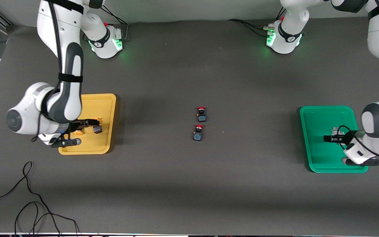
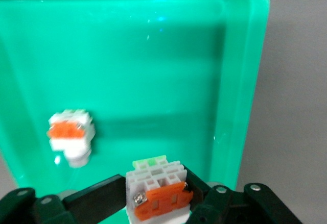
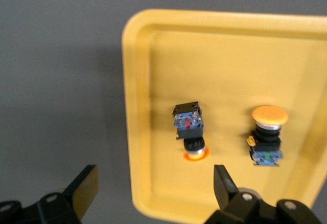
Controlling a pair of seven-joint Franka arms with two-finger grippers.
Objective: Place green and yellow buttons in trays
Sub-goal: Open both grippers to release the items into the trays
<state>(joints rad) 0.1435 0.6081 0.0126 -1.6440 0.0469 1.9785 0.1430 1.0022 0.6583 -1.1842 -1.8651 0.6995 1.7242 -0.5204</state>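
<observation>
- Two white robot arms with dark grey joint sections and black bands around their links.
- Rounded white bases [image 1: 105, 41] lit with green lights, a black band around each, black cables plugged in.
- Left gripper [image 2: 158, 203]: black fingers on a black body with silver screws.
- Right gripper [image 3: 153, 188]: black angular fingers and silver screws.
- Thin black cable looped at the left wrist [image 1: 347, 133].

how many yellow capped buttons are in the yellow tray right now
2. Both yellow-capped buttons lie in the yellow tray: one button nearer its rim, the other button beside it. None looks hidden.
</observation>
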